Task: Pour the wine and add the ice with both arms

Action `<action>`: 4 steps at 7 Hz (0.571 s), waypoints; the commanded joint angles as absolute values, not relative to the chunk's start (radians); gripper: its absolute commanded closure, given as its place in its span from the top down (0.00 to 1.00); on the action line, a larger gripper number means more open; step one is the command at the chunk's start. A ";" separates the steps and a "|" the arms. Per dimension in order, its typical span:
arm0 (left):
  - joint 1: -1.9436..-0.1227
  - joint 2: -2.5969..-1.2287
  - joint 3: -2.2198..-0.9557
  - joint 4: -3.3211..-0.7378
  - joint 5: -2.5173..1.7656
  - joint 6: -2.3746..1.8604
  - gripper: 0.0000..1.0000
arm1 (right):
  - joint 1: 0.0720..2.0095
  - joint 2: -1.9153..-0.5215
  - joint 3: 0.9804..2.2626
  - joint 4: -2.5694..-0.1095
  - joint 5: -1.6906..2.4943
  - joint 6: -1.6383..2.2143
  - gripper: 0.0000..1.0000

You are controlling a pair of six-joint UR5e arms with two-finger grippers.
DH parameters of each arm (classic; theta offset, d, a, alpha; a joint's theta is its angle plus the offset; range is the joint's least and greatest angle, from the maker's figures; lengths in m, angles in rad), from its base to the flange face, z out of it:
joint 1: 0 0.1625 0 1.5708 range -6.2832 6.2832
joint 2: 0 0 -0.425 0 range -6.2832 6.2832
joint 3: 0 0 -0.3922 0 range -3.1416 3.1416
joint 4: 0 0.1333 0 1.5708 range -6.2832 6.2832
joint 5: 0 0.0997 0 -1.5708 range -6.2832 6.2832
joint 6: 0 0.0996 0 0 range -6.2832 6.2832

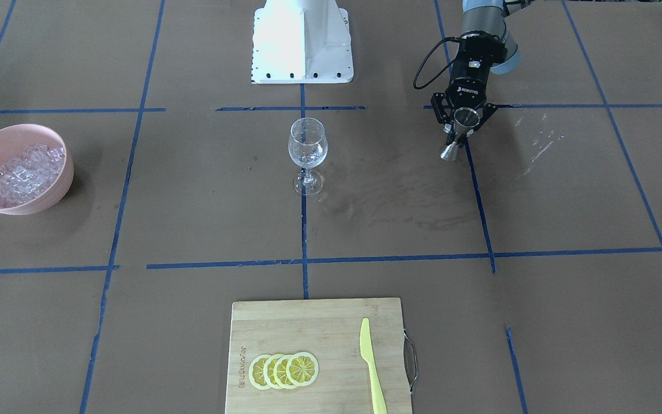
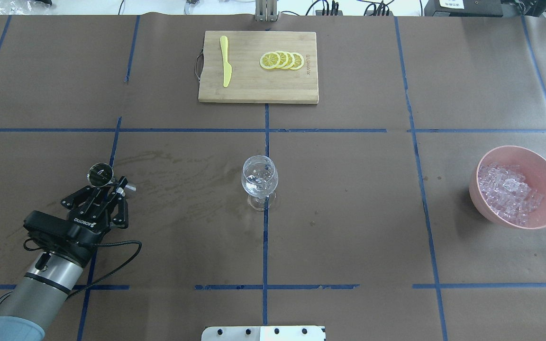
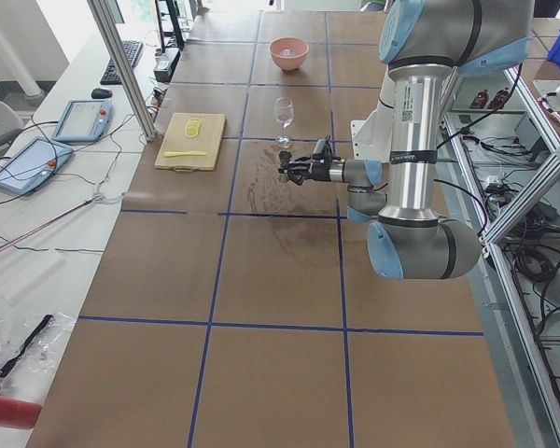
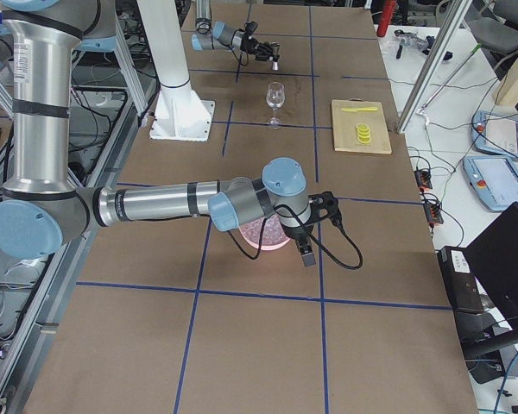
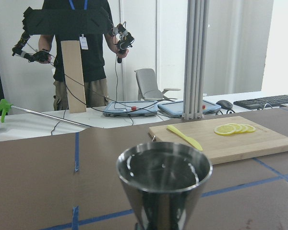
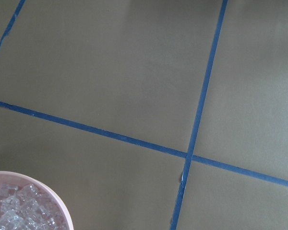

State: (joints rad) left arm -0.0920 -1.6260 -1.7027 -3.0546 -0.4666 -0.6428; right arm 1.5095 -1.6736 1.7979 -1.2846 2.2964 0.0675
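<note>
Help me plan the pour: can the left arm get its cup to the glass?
Probably yes: the left gripper holds the cup, and only bare table separates it from the glass.

One fixed camera looks down from behind the robot's base (image 2: pixel 263 333), another faces it from across the table (image 2: pixel 349 227); both take in the wine glass (image 2: pixel 259 182), cutting board (image 2: pixel 254 90) and bowl (image 1: pixel 49 192), mirrored. Two more look along the table from either end, far back. The left wrist camera peers low over a metal cup (image 5: pixel 163 184) towards the board; the right wrist camera looks down close beside the bowl.
</note>
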 commanded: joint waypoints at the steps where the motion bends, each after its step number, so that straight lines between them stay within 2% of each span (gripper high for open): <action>1: -0.106 -1.742 -1.704 -3.009 -0.495 -0.565 0.00 | 1.509 -1.675 1.798 -1.284 2.296 0.067 1.00; 4: -0.114 -1.940 -1.704 -2.781 -0.499 -0.388 0.00 | 1.509 -1.675 1.798 -1.285 2.296 0.067 1.00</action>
